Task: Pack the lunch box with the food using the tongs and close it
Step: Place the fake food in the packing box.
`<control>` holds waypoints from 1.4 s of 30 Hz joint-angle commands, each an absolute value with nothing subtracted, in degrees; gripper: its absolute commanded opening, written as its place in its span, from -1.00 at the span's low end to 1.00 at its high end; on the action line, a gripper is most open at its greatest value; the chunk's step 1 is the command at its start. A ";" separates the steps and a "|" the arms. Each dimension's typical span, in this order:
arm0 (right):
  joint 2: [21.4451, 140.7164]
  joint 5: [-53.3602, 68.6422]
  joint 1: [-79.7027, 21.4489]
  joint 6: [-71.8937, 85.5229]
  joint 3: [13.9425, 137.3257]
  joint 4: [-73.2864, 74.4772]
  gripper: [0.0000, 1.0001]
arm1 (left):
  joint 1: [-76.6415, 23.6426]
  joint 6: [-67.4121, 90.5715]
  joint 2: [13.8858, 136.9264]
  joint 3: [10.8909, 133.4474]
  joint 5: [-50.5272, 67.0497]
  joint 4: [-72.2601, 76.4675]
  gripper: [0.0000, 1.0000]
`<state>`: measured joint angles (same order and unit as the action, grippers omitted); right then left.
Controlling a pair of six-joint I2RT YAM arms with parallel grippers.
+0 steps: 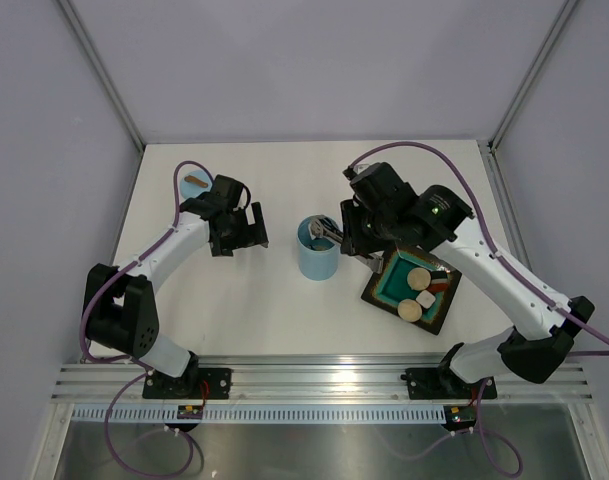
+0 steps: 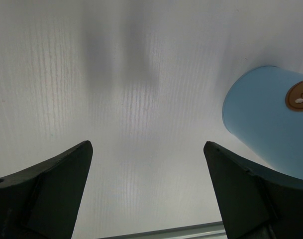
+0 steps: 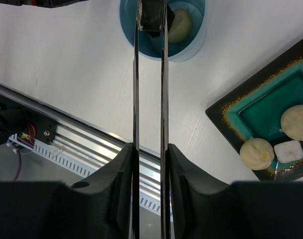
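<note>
Right wrist view is showing the right gripper (image 3: 150, 149) squeezing the tongs (image 3: 136, 89), holding a dark piece (image 3: 152, 17) over the open lunch box (image 3: 196, 47) for dropping; left gripper (image 2: 146, 144) is hovering spread

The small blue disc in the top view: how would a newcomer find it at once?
On the white table, look to the far left corner, beyond the left arm. The disc lies flat there, framed by the arm's purple cable. Unlike the tall light blue lunch box mid-table, it is thin and bears a brown tab.
</note>
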<state>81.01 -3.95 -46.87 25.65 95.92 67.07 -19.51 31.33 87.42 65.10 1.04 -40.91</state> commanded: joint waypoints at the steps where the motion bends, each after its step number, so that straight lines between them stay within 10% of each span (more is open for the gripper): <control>1: 81.03 -5.27 -47.64 24.52 96.50 64.25 -0.27 | -19.25 30.67 85.25 65.04 0.35 -39.90 0.98; 11: 81.65 -6.06 -47.64 24.35 97.03 64.69 -0.03 | -19.25 30.67 85.52 65.13 0.61 -39.64 0.98; 23: 78.14 -19.49 -47.64 26.63 99.05 69.69 -0.61 | -19.25 30.67 85.96 65.83 0.79 -39.81 0.98; 33: 73.31 -36.64 -46.67 43.75 96.16 90.85 -0.61 | -19.25 30.23 86.66 66.18 0.62 -39.81 0.98; 42: 68.12 -27.34 -46.23 55.80 78.50 91.15 -0.52 | -19.25 29.97 87.19 66.53 1.05 -39.38 0.98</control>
